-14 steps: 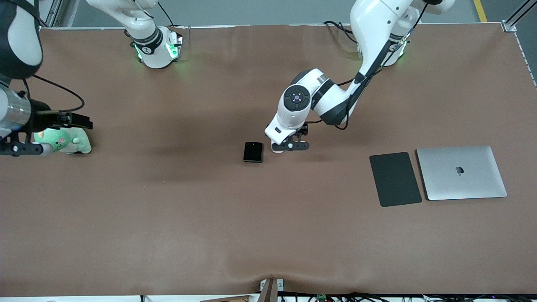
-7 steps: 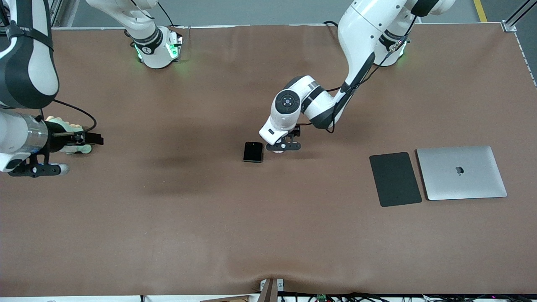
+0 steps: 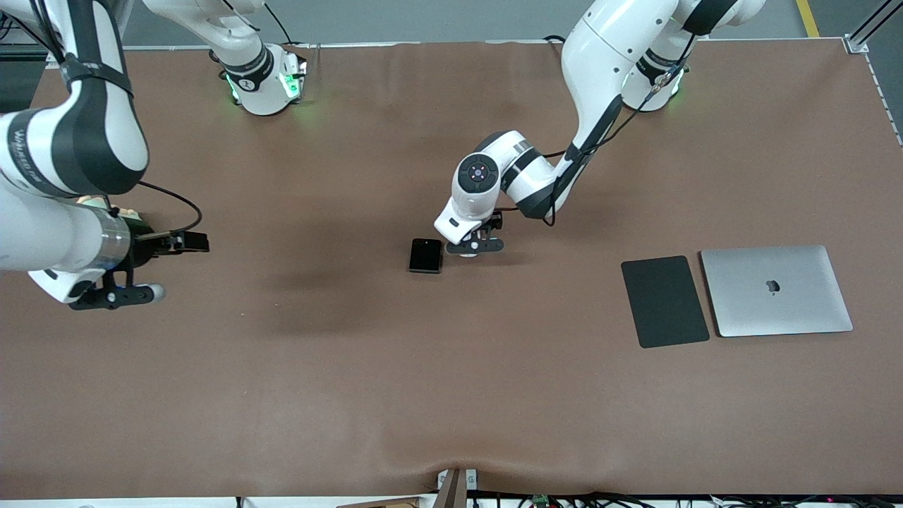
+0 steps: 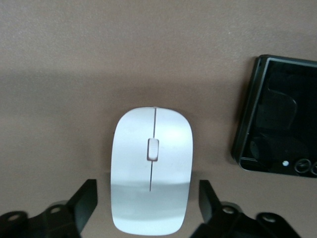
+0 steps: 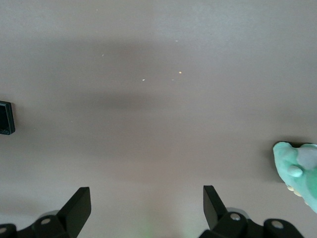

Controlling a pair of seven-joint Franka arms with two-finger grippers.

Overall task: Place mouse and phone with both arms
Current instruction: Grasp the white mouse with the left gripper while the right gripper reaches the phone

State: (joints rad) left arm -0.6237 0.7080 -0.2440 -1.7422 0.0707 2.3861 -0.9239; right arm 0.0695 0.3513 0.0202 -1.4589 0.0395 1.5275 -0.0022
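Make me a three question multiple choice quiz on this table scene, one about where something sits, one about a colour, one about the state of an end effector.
1. Where does the phone lie?
A. On the laptop
B. Beside the mouse, toward the right arm's end of the table
C. On the dark pad

2. What colour is the mouse?
A. White
B. Black
C. Green

3. What is the state of the left end effector?
A. Shut on the phone
B. Open, with a finger on each side of the mouse
C. Shut on the mouse

Answers:
1. B: the front view shows the phone flat on the brown table next to the mouse.
2. A: the left wrist view shows a glossy white shell.
3. B: in the left wrist view both fingers stand clear of the mouse's sides.
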